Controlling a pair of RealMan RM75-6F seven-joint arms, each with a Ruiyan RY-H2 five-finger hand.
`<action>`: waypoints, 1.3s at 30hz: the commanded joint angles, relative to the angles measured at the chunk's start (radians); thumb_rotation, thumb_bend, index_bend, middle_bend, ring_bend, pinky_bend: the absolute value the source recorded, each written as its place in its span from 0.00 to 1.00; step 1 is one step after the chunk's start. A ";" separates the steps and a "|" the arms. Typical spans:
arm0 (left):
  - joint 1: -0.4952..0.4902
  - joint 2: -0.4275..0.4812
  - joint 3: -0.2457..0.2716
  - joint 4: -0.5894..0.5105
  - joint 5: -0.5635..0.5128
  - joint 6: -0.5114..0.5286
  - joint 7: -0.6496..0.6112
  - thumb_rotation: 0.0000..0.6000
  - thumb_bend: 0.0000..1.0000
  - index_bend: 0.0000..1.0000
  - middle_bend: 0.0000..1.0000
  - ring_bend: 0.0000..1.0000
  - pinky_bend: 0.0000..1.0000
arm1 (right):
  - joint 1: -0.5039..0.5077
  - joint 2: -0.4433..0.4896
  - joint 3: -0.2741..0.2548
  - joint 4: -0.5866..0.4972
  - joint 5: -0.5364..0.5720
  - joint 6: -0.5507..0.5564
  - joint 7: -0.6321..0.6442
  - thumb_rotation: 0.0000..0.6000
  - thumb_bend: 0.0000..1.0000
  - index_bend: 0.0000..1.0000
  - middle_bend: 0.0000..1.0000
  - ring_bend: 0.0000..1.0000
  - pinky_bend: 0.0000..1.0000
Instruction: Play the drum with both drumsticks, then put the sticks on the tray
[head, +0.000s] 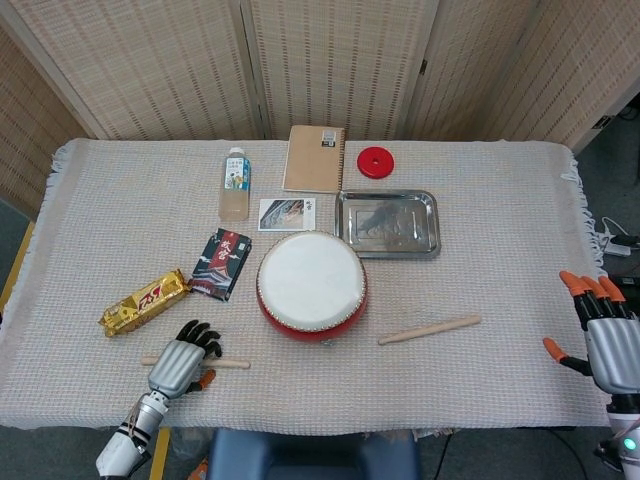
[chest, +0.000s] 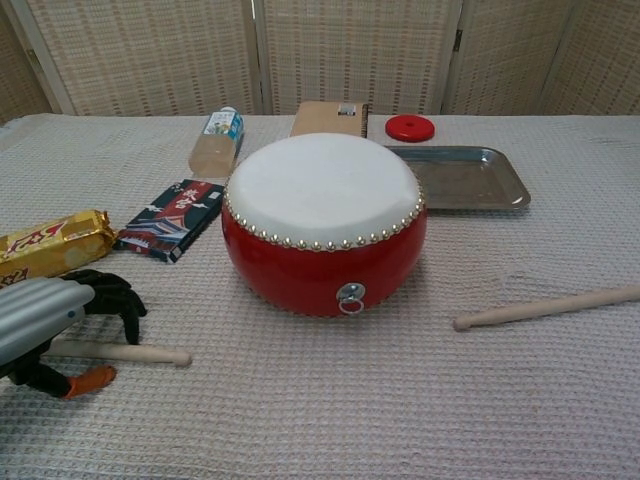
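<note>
Left hand (head: 182, 362) sits low at the near left edge of the table, palm down over the left drumstick (chest: 130, 352). Dark fingers (chest: 118, 297) arch over the far side of the stick, orange-tipped thumb (chest: 90, 380) on the near side; fingers curled around but not clamped, stick lies flat on the cloth. Whether any finger touches the wood, cannot tell. Rounded stick tip pokes out to the hand's right, toward the drum.

Right hand (head: 604, 335) hangs off the near right corner of the table, fingers spread and pointing up, holding nothing. Seen only in the head view.

Right drumstick (head: 429, 330) lies on the cloth well to the left of the right hand, between it and the drum, slightly angled.

Drum (head: 311, 284), red shell with white skin, stands beyond and to the right of the left hand, mid-table.

Gold snack bar (head: 144, 301) just beyond the left hand; dark packet (head: 221, 263) further out beside the drum.

Metal tray (head: 344, 236) behind and to the right of the drum, nothing in it. Card (head: 287, 214) left of the tray.

Furthest out: bottle (head: 235, 184), notebook (head: 315, 158), red disc (head: 375, 161).
</note>
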 joint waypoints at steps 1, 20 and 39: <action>-0.002 -0.005 0.001 0.005 -0.007 -0.004 -0.002 1.00 0.38 0.45 0.21 0.08 0.07 | 0.000 0.001 -0.001 0.000 -0.001 0.000 0.005 1.00 0.13 0.00 0.12 0.00 0.07; 0.039 0.055 -0.060 -0.053 0.064 0.204 -0.553 1.00 0.43 0.60 0.36 0.20 0.16 | -0.006 0.014 -0.002 -0.012 -0.012 0.015 0.027 1.00 0.13 0.00 0.12 0.00 0.07; 0.034 0.108 -0.181 -0.012 -0.123 0.013 -1.582 1.00 0.43 0.53 0.47 0.34 0.34 | -0.010 0.027 -0.006 -0.053 -0.021 0.024 -0.003 1.00 0.13 0.00 0.12 0.00 0.07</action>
